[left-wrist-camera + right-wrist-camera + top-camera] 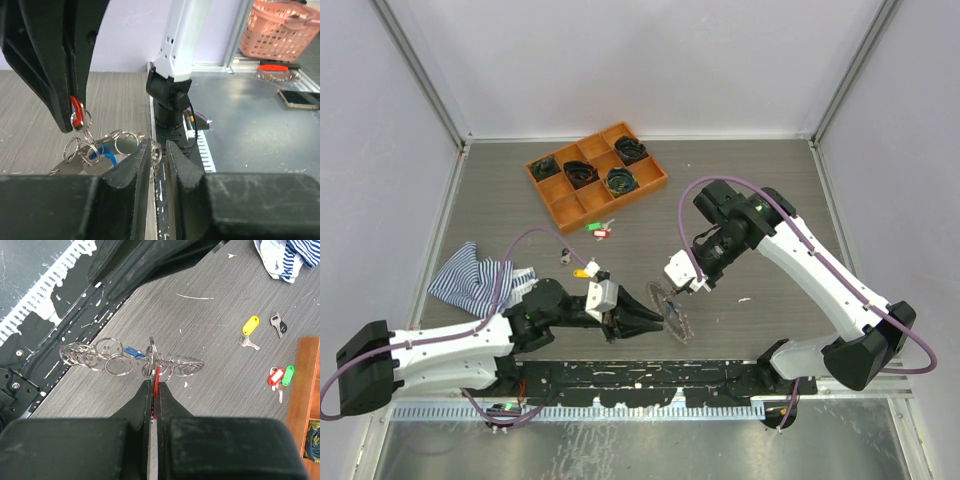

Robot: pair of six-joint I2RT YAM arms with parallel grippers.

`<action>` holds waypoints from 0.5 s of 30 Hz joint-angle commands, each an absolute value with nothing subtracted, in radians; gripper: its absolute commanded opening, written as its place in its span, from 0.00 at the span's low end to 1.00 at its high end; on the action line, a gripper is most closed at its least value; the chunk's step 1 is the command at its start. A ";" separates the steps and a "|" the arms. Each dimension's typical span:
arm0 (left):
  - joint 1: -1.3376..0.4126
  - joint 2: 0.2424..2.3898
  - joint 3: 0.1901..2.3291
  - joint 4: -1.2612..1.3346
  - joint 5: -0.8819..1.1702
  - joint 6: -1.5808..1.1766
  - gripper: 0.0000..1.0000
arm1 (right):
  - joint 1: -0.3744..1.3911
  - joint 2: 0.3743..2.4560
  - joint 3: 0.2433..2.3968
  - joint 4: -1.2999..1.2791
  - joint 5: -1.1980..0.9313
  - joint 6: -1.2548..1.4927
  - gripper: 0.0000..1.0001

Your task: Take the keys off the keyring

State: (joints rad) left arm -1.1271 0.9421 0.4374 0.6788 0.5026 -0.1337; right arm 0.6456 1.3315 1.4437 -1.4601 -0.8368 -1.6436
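Observation:
The keyring (677,318), a cluster of linked silver rings, hangs above the table between both grippers. My left gripper (660,322) is opening at one end of it; in the left wrist view a ring sits between the fingers (142,165). My right gripper (700,287) is shut on a red-tagged key (156,377) that still hangs on the rings (77,355). A blue-tagged key (131,352) is also on the ring and shows in the left wrist view (107,157) too. Loose keys lie on the table: yellow-tagged (584,270), red-tagged and green-tagged (600,228).
An orange compartment tray (552,196) with black coiled bundles stands at the back. A blue-striped cloth (475,278) lies at the left. A black-headed key (566,256) lies near the yellow-tagged one. A black rail (650,375) runs along the near edge.

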 commanded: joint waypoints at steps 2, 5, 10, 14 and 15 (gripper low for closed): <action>-1.143 1.015 0.500 0.685 0.479 -0.072 0.22 | 0.641 1.313 1.461 -1.459 -0.897 -1.635 0.01; -1.144 1.040 0.509 0.685 0.417 -0.044 0.25 | 0.640 1.312 1.461 -1.458 -0.897 -1.634 0.01; -1.144 1.041 0.510 0.672 0.274 -0.021 0.32 | 0.641 1.310 1.457 -1.459 -0.898 -1.634 0.01; -1.144 1.022 0.502 0.663 0.216 -0.027 0.32 | 0.640 1.310 1.454 -1.459 -0.899 -1.634 0.01; -1.145 1.019 0.500 0.664 0.210 -0.030 0.32 | 0.640 1.310 1.455 -1.459 -0.899 -1.634 0.01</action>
State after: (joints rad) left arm -1.1397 1.0500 0.4698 0.6342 0.3008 -0.0441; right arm 0.6441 1.3315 1.4437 -1.4601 -0.8406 -1.6428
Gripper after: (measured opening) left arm 0.316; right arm 0.063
